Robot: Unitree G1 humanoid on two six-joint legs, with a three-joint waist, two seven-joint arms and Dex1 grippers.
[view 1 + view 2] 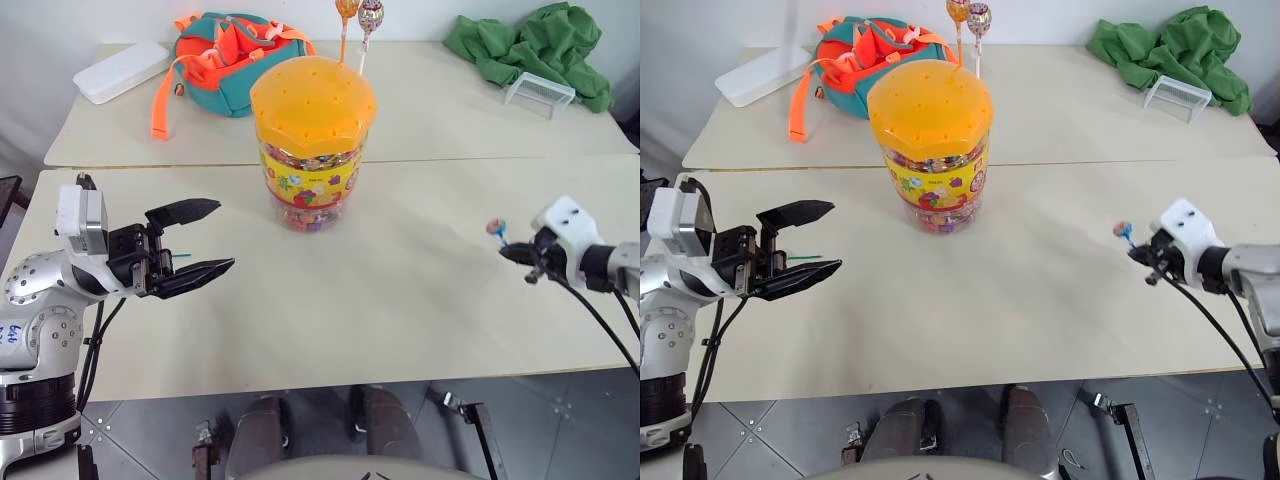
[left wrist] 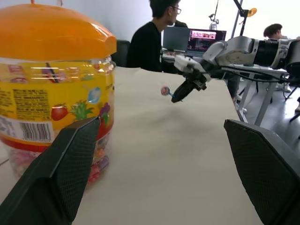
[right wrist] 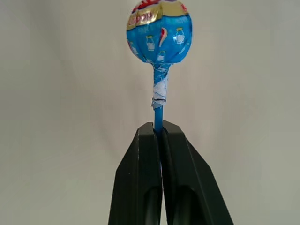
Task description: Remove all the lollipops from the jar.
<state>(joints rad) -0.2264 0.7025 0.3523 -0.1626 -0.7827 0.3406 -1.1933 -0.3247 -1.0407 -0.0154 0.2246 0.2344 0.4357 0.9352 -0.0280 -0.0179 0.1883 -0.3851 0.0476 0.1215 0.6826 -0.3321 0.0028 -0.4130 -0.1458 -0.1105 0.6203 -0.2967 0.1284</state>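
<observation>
— Nearest the robot, what do the arms show?
— Over the near desk (image 1: 400, 330) the left pincer (image 1: 205, 240) hangs with its jaws spread wide and nothing between them, pointing toward the jar (image 1: 312, 140). A thin green stick (image 1: 180, 256) lies on the desk just beside it; what is on its end I cannot tell.
— And the right?
— The right pincer (image 3: 158, 127) is clamped tight on the stick of a blue lollipop (image 3: 159, 32), the wrapped ball standing clear above the fingertips, out over the desk's right side and well apart from the jar.
— Where is the jar?
— Upright at the middle of the desk, near its far edge, orange lid on. Two lollipops stand up from the lid's back: an orange one (image 1: 346, 10) and a pinkish one (image 1: 371, 14), close together.
— Behind that?
— On the second desk, a teal and orange bag (image 1: 225, 55), a white case (image 1: 122, 71) to its left, green cloth (image 1: 530, 45) at the right with a clear box (image 1: 539, 94) just beside it.
— Anyone about?
— A person (image 2: 152, 40) sits at a laptop (image 2: 206, 41) in the left wrist view.
</observation>
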